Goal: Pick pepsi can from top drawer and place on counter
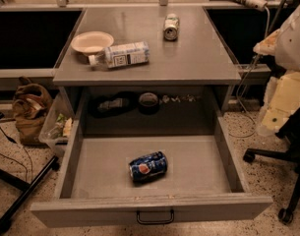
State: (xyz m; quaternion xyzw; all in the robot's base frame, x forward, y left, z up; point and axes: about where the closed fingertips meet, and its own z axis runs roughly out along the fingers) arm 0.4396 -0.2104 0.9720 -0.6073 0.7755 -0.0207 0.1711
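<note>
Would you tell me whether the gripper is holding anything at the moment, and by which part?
Nothing appears held: the gripper is at the right edge, outside the top drawer, where the pepsi can lies untouched on its side.

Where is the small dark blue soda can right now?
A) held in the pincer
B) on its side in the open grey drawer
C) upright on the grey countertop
B: the dark blue soda can lies on its side on the floor of the open grey drawer; the pincer hangs at the right, outside the drawer.
</note>
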